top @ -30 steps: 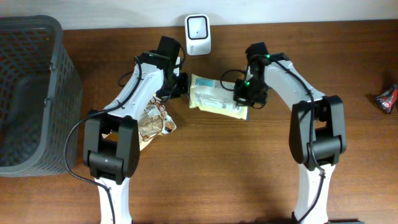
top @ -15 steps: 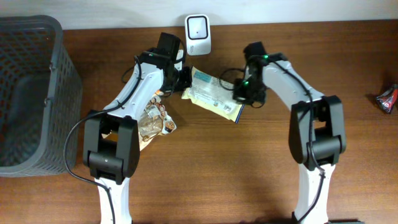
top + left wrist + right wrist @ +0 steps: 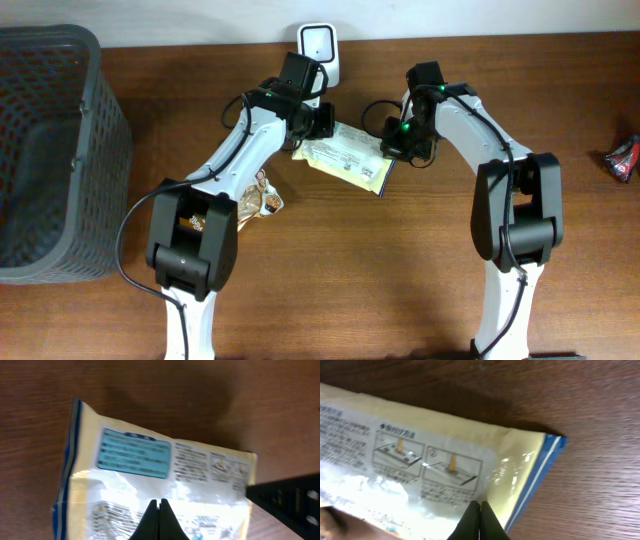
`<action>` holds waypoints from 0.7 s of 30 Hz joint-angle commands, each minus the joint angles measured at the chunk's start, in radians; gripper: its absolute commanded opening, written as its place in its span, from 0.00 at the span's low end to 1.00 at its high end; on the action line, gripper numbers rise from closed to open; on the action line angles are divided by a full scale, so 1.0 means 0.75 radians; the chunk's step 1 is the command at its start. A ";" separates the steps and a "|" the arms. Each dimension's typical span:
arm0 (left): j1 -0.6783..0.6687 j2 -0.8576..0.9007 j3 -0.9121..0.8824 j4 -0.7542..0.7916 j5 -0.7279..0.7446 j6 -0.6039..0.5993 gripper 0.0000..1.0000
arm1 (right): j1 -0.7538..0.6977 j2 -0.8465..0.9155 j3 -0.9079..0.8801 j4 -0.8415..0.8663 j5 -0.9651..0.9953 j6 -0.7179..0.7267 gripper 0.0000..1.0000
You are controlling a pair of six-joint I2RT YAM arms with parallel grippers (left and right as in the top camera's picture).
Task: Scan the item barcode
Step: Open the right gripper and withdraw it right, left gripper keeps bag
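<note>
Overhead, packet: the cream packet (image 3: 345, 160) lies between both arms on the surface (image 3: 400, 270), its left end just at 6 o'clock of the scanner (image 3: 318, 45).
Overhead, change: within the last second the left arm has moved above the packet, and the packet now lies slanted.
Overhead, meaning: presentation does not look under way; a read probably still needs the code turned to the scanner's window.
Left wrist, left pincer (image 3: 160, 505): fully closed, empty above the packet; I can make out no barcode.
Right wrist, right pincer (image 3: 480, 507): fully closed, empty at the packet's top face near the blue seam.
</note>
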State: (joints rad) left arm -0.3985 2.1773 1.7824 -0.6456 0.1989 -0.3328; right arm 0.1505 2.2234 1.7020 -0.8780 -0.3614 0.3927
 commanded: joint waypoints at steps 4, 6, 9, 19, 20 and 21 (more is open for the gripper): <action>0.024 0.166 0.022 0.003 -0.090 0.047 0.00 | 0.008 -0.010 0.025 0.004 -0.138 0.006 0.04; 0.029 0.199 0.022 0.003 -0.103 0.047 0.00 | 0.009 -0.011 0.025 0.011 -0.188 0.006 0.04; 0.034 0.220 0.022 -0.002 -0.103 0.047 0.00 | 0.024 -0.011 0.024 0.021 -0.201 -0.002 0.04; 0.038 0.216 0.022 -0.202 -0.235 -0.019 0.00 | 0.146 0.015 -0.039 0.065 0.107 0.023 0.04; 0.038 0.216 0.022 -0.240 -0.278 -0.047 0.00 | 0.149 0.024 -0.054 0.073 0.127 0.023 0.04; 0.038 0.211 0.023 -0.302 -0.317 -0.066 0.00 | 0.149 0.036 -0.087 0.088 0.176 0.043 0.04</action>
State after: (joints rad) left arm -0.3767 2.3013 1.8214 -0.7765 0.0998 -0.3305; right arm 0.2527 2.2234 1.6962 -0.8207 -0.3428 0.3950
